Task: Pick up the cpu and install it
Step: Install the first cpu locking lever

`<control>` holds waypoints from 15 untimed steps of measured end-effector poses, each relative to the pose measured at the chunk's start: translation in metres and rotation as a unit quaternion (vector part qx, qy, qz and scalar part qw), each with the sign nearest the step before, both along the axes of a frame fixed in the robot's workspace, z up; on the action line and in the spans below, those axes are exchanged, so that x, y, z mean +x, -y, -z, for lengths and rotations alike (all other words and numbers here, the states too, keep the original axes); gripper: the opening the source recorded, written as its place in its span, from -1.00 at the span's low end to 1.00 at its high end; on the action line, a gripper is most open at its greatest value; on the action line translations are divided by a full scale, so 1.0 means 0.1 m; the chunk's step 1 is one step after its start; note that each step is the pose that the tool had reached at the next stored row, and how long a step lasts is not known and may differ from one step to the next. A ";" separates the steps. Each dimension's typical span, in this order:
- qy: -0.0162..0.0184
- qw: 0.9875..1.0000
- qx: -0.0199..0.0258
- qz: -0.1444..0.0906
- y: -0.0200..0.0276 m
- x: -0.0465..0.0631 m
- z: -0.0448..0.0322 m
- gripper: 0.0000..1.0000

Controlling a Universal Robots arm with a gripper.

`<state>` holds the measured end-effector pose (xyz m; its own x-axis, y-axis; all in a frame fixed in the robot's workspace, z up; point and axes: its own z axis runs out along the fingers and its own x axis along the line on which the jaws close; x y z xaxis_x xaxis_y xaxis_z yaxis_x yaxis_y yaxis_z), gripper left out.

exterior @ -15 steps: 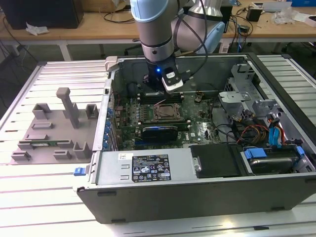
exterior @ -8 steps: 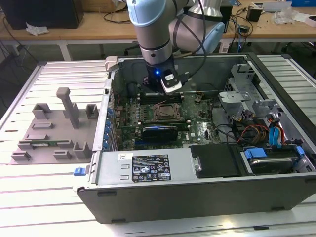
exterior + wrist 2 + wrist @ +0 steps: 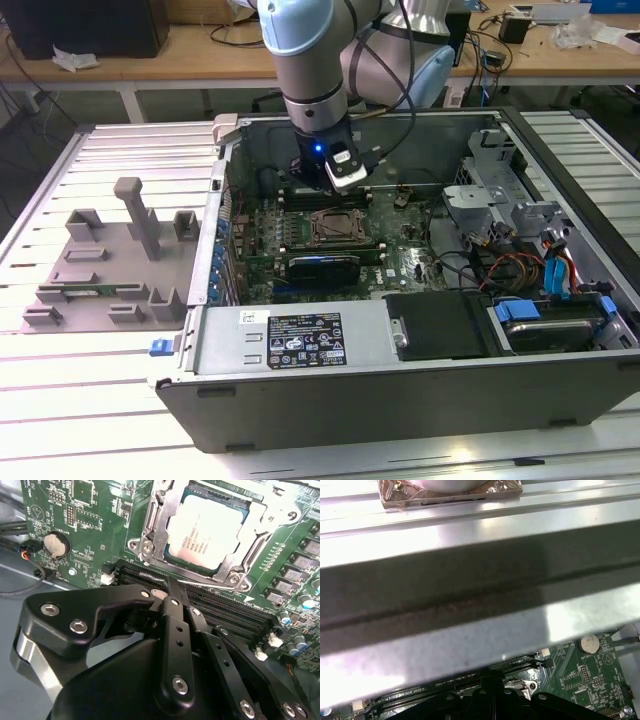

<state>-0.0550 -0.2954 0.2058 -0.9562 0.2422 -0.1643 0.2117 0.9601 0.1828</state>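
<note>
Second wrist view: cpu (image 3: 212,530) already seated in the metal-framed socket (image 3: 150,547) on the green motherboard (image 3: 85,510), silvery top up. Gripper (image 3: 172,592) closed to a narrow tip, empty, just short of the socket frame, over the black memory slots (image 3: 225,610). Exterior view: gripper (image 3: 335,185) inside the grey computer case (image 3: 400,400), at 12 o'clock from the socket (image 3: 335,228).

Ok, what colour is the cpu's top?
Silvery white with faint dark print; the cpu shows best in the second wrist view.
</note>
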 end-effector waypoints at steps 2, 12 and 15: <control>0.000 1.000 -0.003 0.000 -0.002 0.00 0.008 -0.79; 0.000 1.000 -0.009 0.001 -0.005 0.00 0.060 -0.79; 0.000 1.000 -0.010 0.001 -0.004 0.00 0.068 -0.79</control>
<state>-0.0550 -0.2950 0.1990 -0.9558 0.2404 -0.1692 0.2135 0.9633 0.1629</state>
